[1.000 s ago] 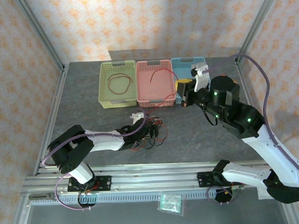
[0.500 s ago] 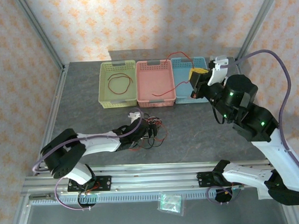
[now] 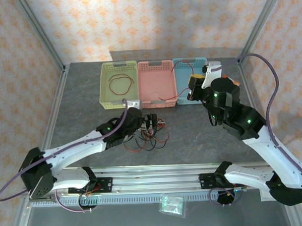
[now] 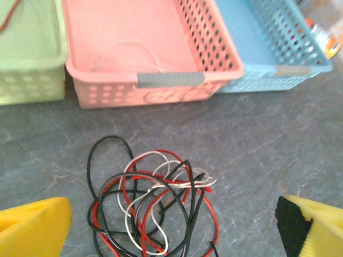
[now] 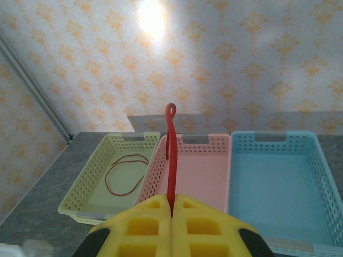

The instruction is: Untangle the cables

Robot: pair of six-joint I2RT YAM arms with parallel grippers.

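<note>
The cables form a tangle of red, black and white strands on the grey table, lying in front of the pink basket. My left gripper hovers open over the tangle, one yellow finger on either side, touching nothing. My right gripper is shut on a single red cable that rises from between its pads. Seen from above, the right gripper is over the blue basket, and the red cable arcs up from it and trails down to the pink basket's front.
Three baskets stand in a row at the back: green, pink and blue. A loose red cable lies looped in the green one. The aluminium rail runs along the near edge.
My left arm has lifted and stretched out, carrying its open gripper up over the tangle. My right gripper has shifted slightly right and farther away, still holding the red cable.
</note>
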